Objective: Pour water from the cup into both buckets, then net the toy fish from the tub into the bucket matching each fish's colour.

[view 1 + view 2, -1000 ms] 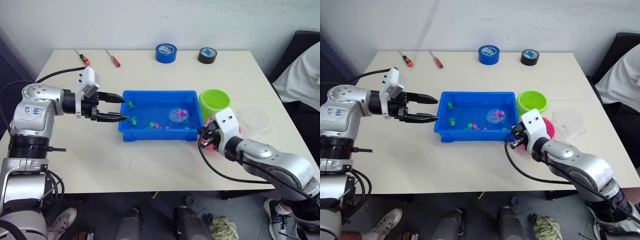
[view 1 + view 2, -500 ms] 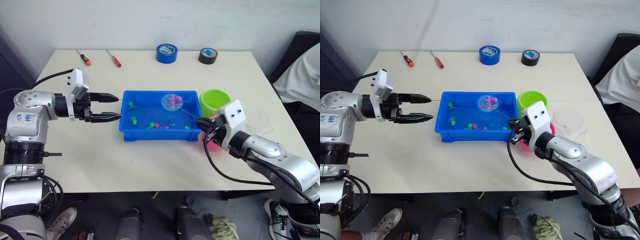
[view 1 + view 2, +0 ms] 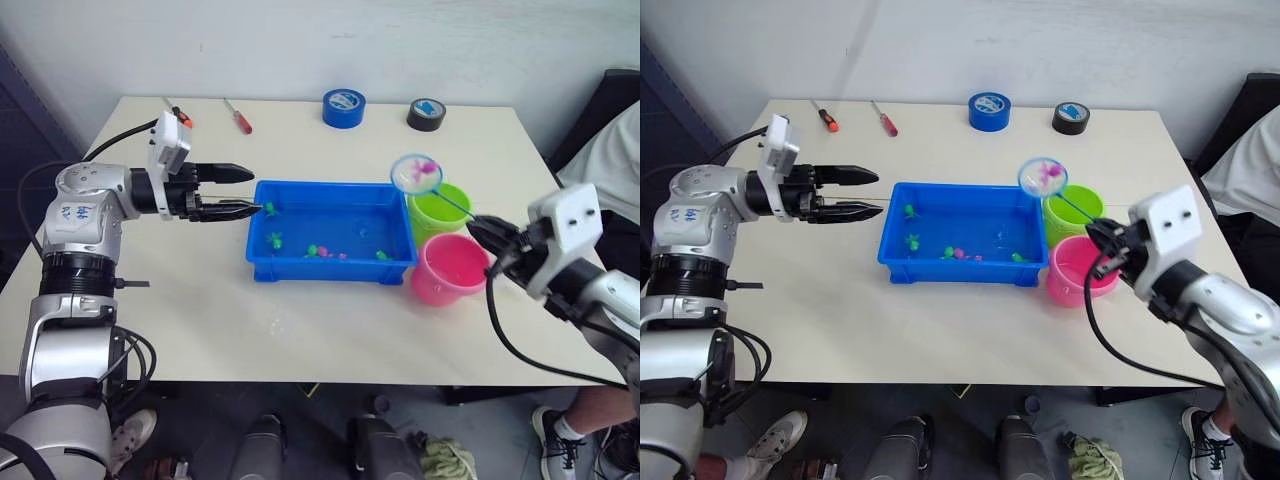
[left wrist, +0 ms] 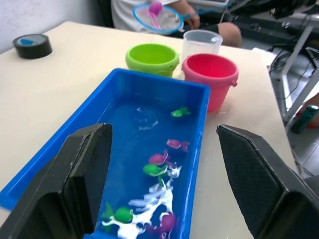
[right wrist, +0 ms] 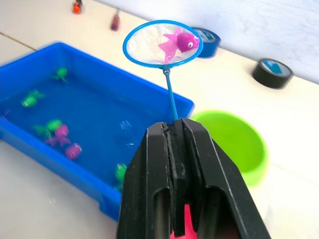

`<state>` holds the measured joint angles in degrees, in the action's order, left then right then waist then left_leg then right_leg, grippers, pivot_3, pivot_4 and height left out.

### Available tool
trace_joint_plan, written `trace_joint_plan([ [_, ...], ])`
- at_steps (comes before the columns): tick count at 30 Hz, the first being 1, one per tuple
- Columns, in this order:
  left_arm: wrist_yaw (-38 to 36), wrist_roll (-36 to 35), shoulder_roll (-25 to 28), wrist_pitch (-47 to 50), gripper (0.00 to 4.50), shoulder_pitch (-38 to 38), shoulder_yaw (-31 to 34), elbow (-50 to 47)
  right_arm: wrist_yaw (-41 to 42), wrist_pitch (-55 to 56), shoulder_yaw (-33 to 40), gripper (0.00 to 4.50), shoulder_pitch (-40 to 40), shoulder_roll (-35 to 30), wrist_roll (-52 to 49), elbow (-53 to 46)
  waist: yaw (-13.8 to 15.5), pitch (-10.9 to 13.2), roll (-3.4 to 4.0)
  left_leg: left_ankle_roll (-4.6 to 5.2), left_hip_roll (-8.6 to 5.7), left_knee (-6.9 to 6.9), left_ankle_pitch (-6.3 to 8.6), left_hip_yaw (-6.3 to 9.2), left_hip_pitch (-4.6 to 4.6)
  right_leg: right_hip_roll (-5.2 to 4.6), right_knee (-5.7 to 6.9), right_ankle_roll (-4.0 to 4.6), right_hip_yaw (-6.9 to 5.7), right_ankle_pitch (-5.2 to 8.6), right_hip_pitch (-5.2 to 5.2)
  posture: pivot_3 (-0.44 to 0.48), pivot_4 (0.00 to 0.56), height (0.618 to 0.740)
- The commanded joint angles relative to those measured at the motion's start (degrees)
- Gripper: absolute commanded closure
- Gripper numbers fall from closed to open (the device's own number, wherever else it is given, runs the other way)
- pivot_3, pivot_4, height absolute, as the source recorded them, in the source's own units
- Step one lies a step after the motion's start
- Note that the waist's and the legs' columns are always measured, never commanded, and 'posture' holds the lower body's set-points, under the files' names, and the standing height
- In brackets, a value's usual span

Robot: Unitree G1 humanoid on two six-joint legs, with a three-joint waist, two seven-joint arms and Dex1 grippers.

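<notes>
Pink toy fish (image 5: 177, 43) lies in the light blue round hand net (image 3: 417, 174), raised above the lime green plastic bucket (image 3: 438, 208); right gripper (image 5: 178, 130) pinches its handle; left gripper (image 3: 246, 190) hovers spread and empty at the blue rectangular tub (image 3: 262, 262).

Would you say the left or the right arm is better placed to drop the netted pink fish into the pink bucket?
Right: the right gripper grips the net with the pink fish, near the pink bucket.
</notes>
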<state>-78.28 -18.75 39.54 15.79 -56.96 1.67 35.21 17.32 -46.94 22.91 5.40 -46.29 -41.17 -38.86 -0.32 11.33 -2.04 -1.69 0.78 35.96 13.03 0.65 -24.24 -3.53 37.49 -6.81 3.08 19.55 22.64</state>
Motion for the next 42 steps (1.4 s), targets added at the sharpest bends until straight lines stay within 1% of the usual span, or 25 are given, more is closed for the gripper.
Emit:
trace_joint_plan([
  [1, -2.2, 0.9, -1.2, -3.1, 0.81, -3.8, -0.4, 3.7, 1.2, -0.8, 8.0, 4.50, -4.6, -0.7, -1.3, -5.7, -0.2, 0.0, 0.00, 0.00, 0.00, 0.02, 0.00, -0.05, 0.04, 0.02, 0.02, -0.03, 0.05, -0.02, 0.01, 0.000, 0.150, 0.734],
  [5, -3.4, 2.1, -2.7, -5.4, 0.81, -6.0, -1.0, 7.7, 1.5, -1.3, 12.4, 4.50, -10.1, -0.1, -0.6, -8.1, -0.5, 0.0, 0.00, 0.00, 0.00, 0.03, 0.00, -0.05, 0.11, 0.08, 0.06, -0.04, 0.06, -0.02, -0.03, 0.000, 0.150, 0.734],
  [8, -4.0, 3.0, -4.1, -7.2, 0.81, -7.8, -1.4, 10.8, 3.0, 0.3, 15.3, 4.50, -16.3, 0.0, 2.8, -9.7, -0.4, 0.0, 0.00, 0.00, -0.02, 0.03, 0.00, -0.09, 0.10, 0.09, 0.05, -0.04, 0.04, -0.02, -0.05, 0.000, 0.150, 0.734],
  [11, -4.7, 3.7, -4.6, -8.4, 0.81, -8.6, -1.5, 12.8, 4.2, 2.2, 16.1, 4.50, -20.7, 0.2, 6.2, -10.2, -0.5, 0.0, -0.01, 0.00, -0.05, 0.05, 0.00, -0.14, 0.10, 0.08, 0.05, -0.05, 0.08, -0.03, -0.05, 0.000, 0.150, 0.734],
  [16, -5.4, 4.5, -5.1, -9.7, 0.81, -9.8, -1.5, 15.1, 7.1, 7.9, 15.1, 4.50, -27.4, 0.2, 14.3, -9.1, -0.6, 0.0, -0.01, 0.00, -0.05, 0.08, 0.00, -0.15, 0.11, 0.10, 0.03, -0.08, 0.09, -0.04, -0.07, 0.000, 0.150, 0.734],
  [21, -5.9, 5.0, -5.2, -10.2, 0.81, -10.1, -1.5, 15.9, 9.5, 17.8, 11.7, 4.50, -31.8, -2.0, 27.0, -5.5, -1.1, 0.0, -0.01, -0.01, -0.06, 0.09, 0.00, -0.17, 0.12, 0.11, 0.04, -0.09, 0.10, -0.05, -0.08, 0.000, 0.150, 0.734],
  [28, -6.2, 5.4, -5.2, -10.3, 0.81, -10.0, -1.3, 16.0, 10.3, 28.1, 7.2, 4.50, -32.5, -4.6, 41.3, -0.5, -1.2, 0.0, -0.01, -0.01, -0.05, 0.09, 0.00, -0.19, 0.16, 0.14, 0.05, -0.11, 0.13, -0.06, -0.08, 0.000, 0.150, 0.734],
  [33, -6.2, 5.4, -5.0, -10.0, 0.81, -9.6, -1.3, 15.5, 9.2, 33.9, 4.9, 4.50, -30.6, -5.6, 49.8, 2.3, -1.2, 0.0, -0.01, -0.02, -0.06, 0.12, 0.00, -0.20, 0.16, 0.12, 0.06, -0.12, 0.14, -0.07, -0.09, 0.000, 0.150, 0.734],
  [42, -6.1, 5.4, -4.6, -9.7, 0.81, -9.2, -1.2, 15.0, 8.5, 43.1, 4.5, 4.50, -27.9, -5.5, 61.5, 6.0, -1.2, 0.0, -0.01, -0.03, -0.07, 0.14, -0.01, -0.23, 0.18, 0.12, 0.10, -0.15, 0.16, -0.08, -0.09, 0.000, 0.150, 0.734],
])
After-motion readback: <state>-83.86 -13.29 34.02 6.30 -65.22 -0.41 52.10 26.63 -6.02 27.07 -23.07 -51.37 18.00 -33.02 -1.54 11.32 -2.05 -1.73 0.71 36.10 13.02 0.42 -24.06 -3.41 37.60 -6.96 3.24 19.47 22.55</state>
